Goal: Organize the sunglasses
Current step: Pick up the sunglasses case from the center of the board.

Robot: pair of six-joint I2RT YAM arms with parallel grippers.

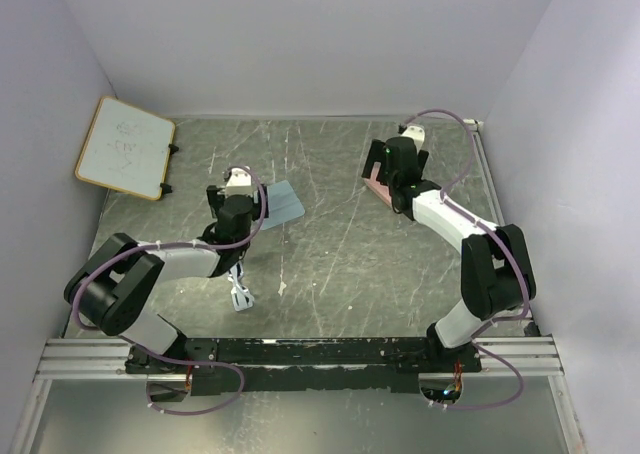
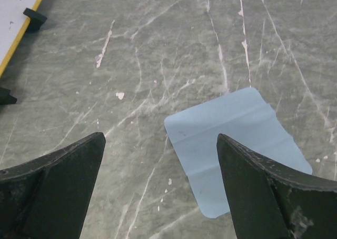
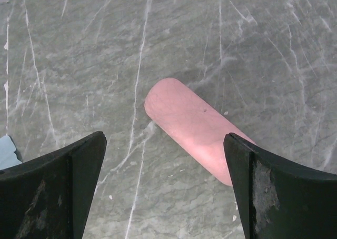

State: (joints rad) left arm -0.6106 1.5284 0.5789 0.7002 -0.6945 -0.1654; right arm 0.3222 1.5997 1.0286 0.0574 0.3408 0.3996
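Left wrist view shows our left pincer spread wide over the blue cloth, probably ready to straddle it. Our right pincer gapes likewise above the pink case. The sunglasses lie untouched beside the left arm.

Blue cloth, pink case, whiteboard on table.

Small white sunglasses, near-left on table

white sunglasses, blue cloth, pink case
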